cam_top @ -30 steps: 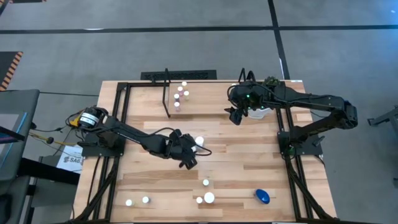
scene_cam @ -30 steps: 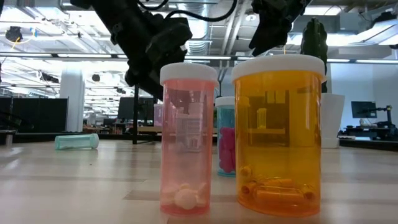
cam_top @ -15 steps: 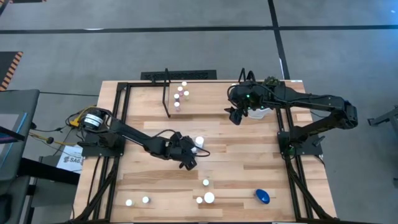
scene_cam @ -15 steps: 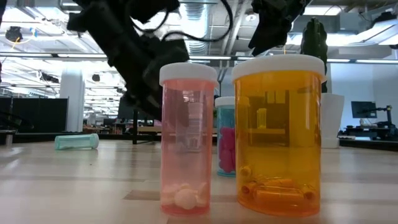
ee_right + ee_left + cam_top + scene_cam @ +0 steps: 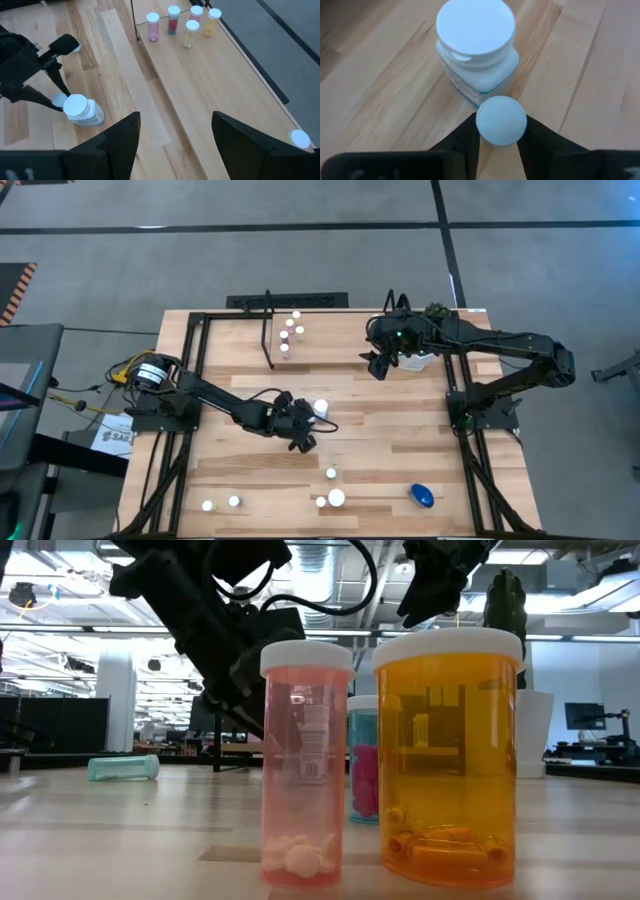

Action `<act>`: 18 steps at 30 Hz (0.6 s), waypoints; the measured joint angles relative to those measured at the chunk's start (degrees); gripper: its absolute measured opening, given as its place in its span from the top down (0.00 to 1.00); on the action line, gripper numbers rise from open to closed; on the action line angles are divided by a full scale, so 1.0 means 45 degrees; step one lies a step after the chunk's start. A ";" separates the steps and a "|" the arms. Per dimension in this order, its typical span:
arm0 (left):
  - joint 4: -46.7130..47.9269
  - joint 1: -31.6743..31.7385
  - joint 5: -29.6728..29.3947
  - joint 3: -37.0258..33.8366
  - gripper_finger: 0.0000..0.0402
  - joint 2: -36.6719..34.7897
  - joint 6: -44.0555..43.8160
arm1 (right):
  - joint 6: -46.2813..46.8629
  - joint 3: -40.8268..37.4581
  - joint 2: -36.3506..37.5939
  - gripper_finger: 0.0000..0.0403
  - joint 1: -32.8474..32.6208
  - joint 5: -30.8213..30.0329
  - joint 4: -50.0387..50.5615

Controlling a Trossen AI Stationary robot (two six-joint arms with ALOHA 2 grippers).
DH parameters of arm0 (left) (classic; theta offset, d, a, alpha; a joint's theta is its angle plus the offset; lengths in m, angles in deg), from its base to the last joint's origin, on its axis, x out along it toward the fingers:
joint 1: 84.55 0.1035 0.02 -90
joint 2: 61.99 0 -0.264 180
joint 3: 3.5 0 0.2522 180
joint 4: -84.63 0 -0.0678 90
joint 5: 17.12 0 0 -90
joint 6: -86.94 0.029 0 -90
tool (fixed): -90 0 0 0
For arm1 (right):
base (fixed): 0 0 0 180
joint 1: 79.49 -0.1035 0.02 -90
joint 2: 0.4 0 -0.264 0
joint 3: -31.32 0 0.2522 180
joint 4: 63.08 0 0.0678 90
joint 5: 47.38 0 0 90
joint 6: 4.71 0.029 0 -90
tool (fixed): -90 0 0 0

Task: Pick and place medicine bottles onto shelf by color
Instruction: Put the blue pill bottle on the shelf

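Note:
My left gripper (image 5: 304, 421) is at the table's middle, shut on a small white-capped medicine bottle (image 5: 501, 121). This bottle stands right beside a larger white bottle (image 5: 476, 42). My right gripper (image 5: 377, 366) hangs open above the table, far right of middle, with nothing between its fingers (image 5: 120, 142). The shelf (image 5: 269, 330) stands at the far edge. On its wood board (image 5: 210, 75) stand several bottles, among them pink (image 5: 305, 760), teal (image 5: 362, 760) and orange (image 5: 450, 755) ones. My left gripper pinches the small bottle at its white cap (image 5: 482, 131) between its two fingers (image 5: 465, 142). The fingers slant down at it from the table's left. The bottle stays upright, close against the larger white bottle; whether its base is on the table is hidden.
More small bottles (image 5: 335, 496) (image 5: 220, 503) and a blue oval thing are near the table's front edge. A teal bottle (image 5: 122, 768) lies on its side. A white pot with a plant (image 5: 420, 358) sits under the right arm. Black arm mounts flank the table.
My left gripper has sunk toward the table beside the larger white bottle and has shut on the small bottle. The right arm has kept still.

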 joint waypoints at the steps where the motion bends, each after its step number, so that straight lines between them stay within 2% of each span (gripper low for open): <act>1: -0.0044 0.0000 -0.0011 0.0000 0.78 -0.0012 0.0001 | 0.0000 0.0003 0.0000 0.33 -0.0002 0.0000 -0.0007; 11: 0.0459 0.0296 -0.0174 0.0010 0.76 -0.0510 -0.0752 | 0.0000 0.0000 0.0000 0.33 -0.0004 0.0000 0.0003; 18: 0.2037 0.0300 -0.1370 0.0010 0.76 -0.2269 -0.1734 | 0.0000 0.0001 0.0000 0.33 -0.0003 0.0000 -0.0022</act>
